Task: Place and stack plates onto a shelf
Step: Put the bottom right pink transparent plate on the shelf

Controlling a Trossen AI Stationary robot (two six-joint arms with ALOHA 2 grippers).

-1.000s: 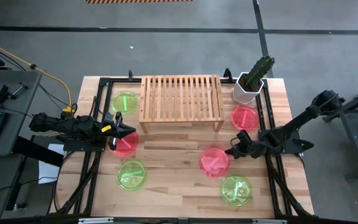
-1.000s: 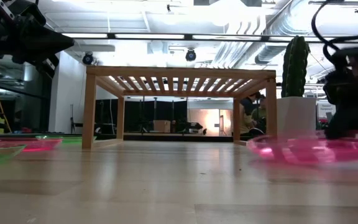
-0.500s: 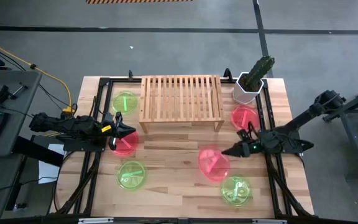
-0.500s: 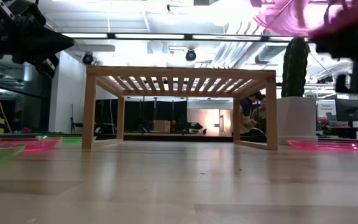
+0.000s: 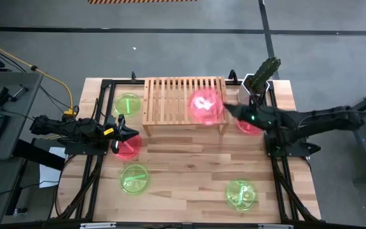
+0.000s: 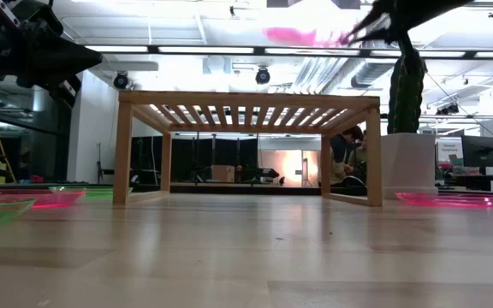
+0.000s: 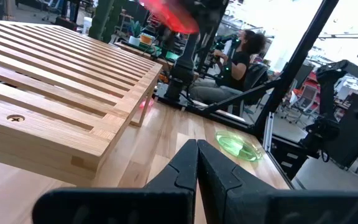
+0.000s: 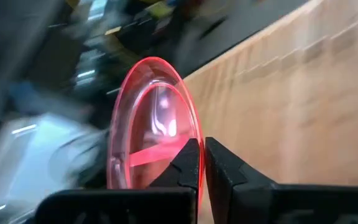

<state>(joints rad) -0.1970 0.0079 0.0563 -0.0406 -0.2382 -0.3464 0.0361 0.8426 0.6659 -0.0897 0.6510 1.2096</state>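
My right gripper (image 5: 226, 109) is shut on a pink-red plate (image 5: 203, 105) and hovers over the right part of the light-wood shelf (image 5: 184, 102). The low view shows that plate (image 6: 302, 36) well above the slatted top (image 6: 246, 98). My left gripper (image 5: 122, 132) is shut and waits in the air over another pink plate (image 5: 127, 147) lying on the table's left. A third pink plate (image 5: 249, 125) lies right of the shelf, partly under my right arm. Green plates lie flat at the far left (image 5: 127, 104), near left (image 5: 134, 178) and near right (image 5: 241, 194). My right gripper pinches the pink plate's rim (image 8: 190, 140) between its two fingers (image 8: 219, 171), on the plate's side toward the table's right. The fingers come nearly level from the right, pointing left. The plate is lifted clear above the shelf and sits roughly level.
A potted cactus in a white pot (image 5: 256, 86) stands at the shelf's far right corner, close to my right arm. Black frame rails (image 5: 100, 121) run along both table sides. Bare planks lie between the shelf and the near plates. A person (image 7: 244, 53) sits beyond the table.
My right gripper has lifted the pink plate off the table's middle, raised it high and carried it toward the far edge. The plate now hangs over the shelf's right part, clear of the table. The left arm has kept still.
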